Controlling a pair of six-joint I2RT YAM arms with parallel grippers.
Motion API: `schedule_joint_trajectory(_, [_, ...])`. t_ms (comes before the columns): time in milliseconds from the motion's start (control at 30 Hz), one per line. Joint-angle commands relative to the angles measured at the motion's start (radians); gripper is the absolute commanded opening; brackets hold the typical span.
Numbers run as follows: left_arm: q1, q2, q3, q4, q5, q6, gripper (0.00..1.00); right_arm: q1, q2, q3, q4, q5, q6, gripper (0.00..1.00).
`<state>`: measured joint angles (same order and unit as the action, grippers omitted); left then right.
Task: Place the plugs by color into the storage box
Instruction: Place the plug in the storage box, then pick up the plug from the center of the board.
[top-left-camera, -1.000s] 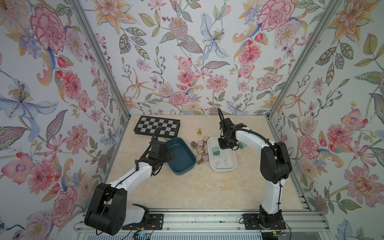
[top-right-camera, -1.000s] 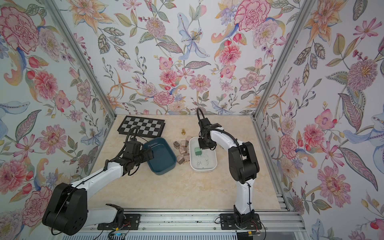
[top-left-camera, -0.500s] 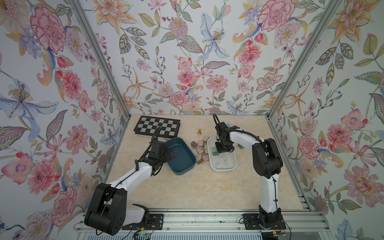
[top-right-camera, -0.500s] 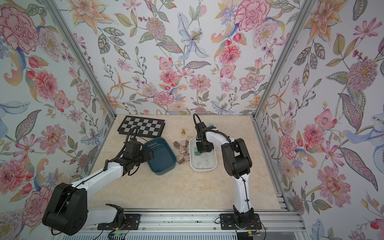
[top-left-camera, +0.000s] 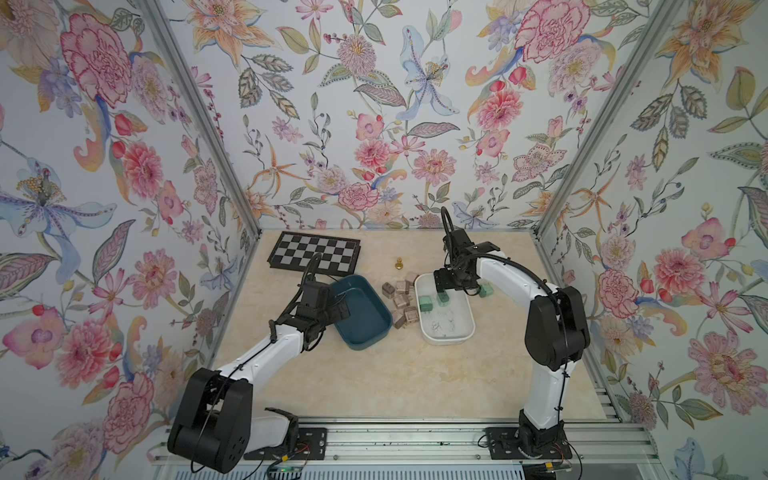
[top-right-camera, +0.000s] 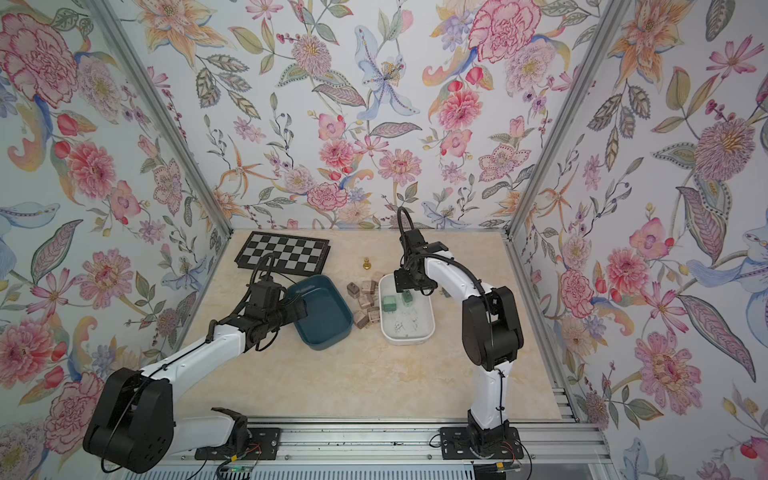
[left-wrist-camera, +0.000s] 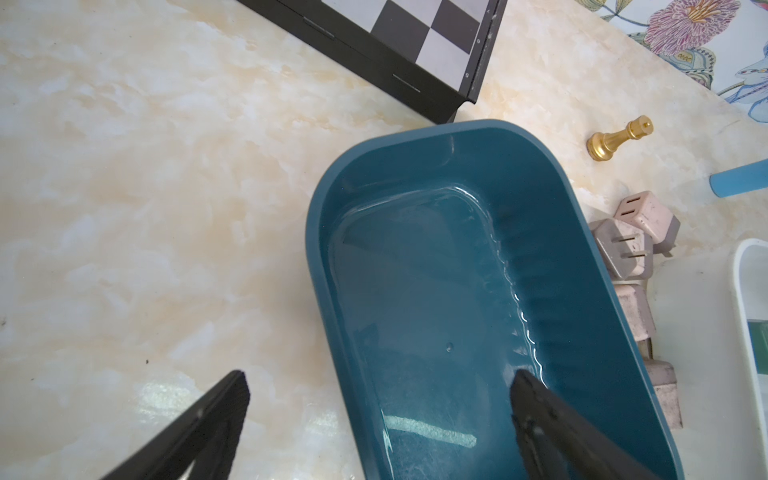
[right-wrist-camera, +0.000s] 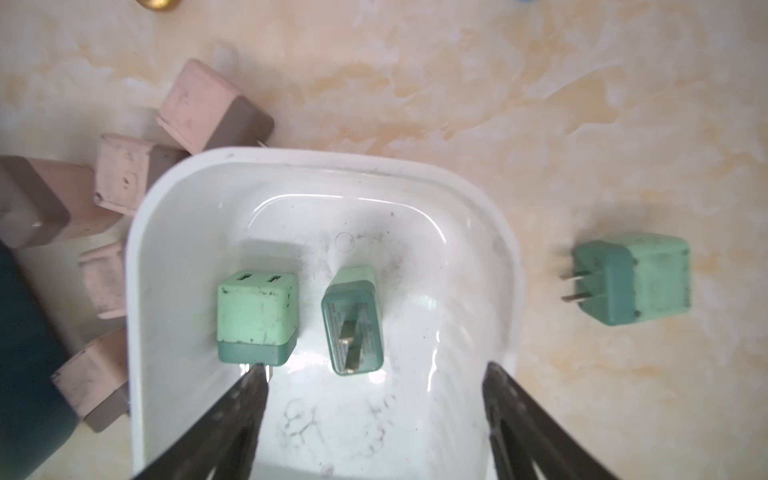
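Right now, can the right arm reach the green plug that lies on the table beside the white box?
Probably yes. The green plug lies alone on the table just outside the white box, close to the open right gripper, with nothing over or against it.

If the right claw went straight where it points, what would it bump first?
Probably the prongs-up green plug in the white box, just ahead of the right claw; depth is unclear.

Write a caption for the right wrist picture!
Open right gripper over the white box with two green plugs inside; third green plug on the table outside.
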<state>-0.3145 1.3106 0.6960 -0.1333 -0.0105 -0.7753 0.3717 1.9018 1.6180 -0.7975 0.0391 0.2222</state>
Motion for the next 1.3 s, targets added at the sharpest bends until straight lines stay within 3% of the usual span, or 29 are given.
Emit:
schedule_joint_trajectory(0, [-0.009, -0.004, -0.010, 0.008, -0.018, -0.015, 0.99, -0.100, -0.064, 0.017, -0.024, -0.011, 0.026, 0.85])
schedule_joint_trajectory(133, [-0.008, 0.014, -0.001, 0.014, -0.009, -0.017, 0.99, -0.222, -0.013, -0.009, -0.023, -0.051, 0.022, 0.86])
schedule_joint_trajectory(400, [-0.010, 0.009, 0.008, -0.006, -0.019, -0.011, 0.99, -0.328, 0.079, -0.058, 0.040, -0.103, 0.087, 0.89])
schedule_joint_trajectory(733, [-0.011, 0.015, 0.010, -0.005, -0.020, -0.011, 0.99, -0.311, 0.163, -0.067, 0.116, -0.236, 0.154, 0.90])
schedule_joint_trajectory(1000, [-0.010, 0.015, 0.004, -0.010, -0.026, -0.006, 1.00, -0.283, 0.245, 0.011, 0.116, -0.221, 0.136, 0.89])
schedule_joint_trajectory(1267, [-0.010, 0.033, 0.005, 0.001, -0.017, -0.006, 0.99, -0.266, 0.279, 0.031, 0.115, -0.122, 0.064, 0.87])
